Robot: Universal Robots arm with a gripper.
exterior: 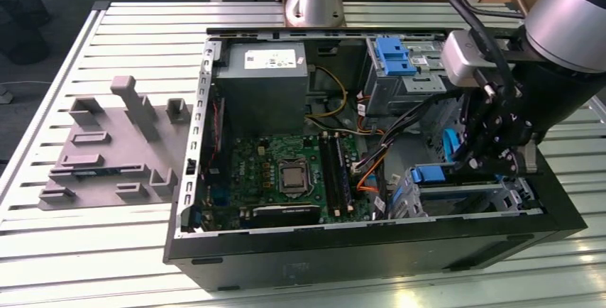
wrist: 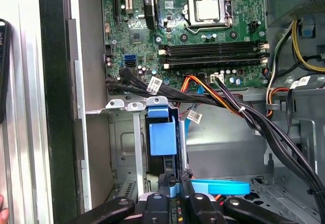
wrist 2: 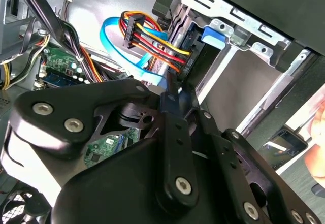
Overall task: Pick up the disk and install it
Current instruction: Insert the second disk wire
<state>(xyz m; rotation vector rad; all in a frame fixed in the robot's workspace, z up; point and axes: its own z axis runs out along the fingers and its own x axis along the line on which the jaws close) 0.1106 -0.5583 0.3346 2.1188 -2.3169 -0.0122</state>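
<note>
Pinched narrow on the blue frame of the disk [wrist: 162, 137], as far as could be judged in the first wrist view, with the hand [wrist: 173, 186] set directly over the frame's upper edge and a sliver of blue between the fingertips [wrist: 185, 186]. Stood the disk on edge inside the metal drive cage [wrist: 127, 132], long axis running straight down into the bay and in line with the hand, so that no sideways reach seemed called for. Placed all this at the near corner of the open computer case [exterior: 379, 240], on the exterior view's right, beside the motherboard [exterior: 284, 173]. Draped a flat blue data cable [wrist: 223, 187] and a bundle of black leads just beside the cage. Showed a white sticker on the grey power supply [exterior: 260, 84] at the far side and small white tags on the leads, print too small to make out. Rested the case on a slatted counter [exterior: 95, 251], a grey fixture plate [exterior: 104, 152] well apart on the exterior view's left.
</note>
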